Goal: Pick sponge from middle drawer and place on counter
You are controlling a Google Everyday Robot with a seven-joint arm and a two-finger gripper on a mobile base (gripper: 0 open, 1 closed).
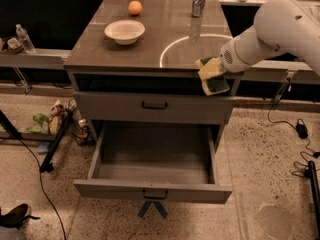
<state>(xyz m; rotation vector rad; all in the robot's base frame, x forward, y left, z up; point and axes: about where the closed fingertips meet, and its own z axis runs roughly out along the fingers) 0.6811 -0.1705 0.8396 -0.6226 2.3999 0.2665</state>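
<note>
While hanging at the front right edge of the counter (150,49), clamps the sponge (211,70) in the gripper (218,74), jaws mostly hidden behind it. Holds it tilted, yellow layer up, green layer down, perhaps brushing the counter's rim. Sits above and right of the middle drawer (150,190), pulled out. Lies well apart from the white bowl (125,31) and orange fruit (135,7) at back left.
</note>
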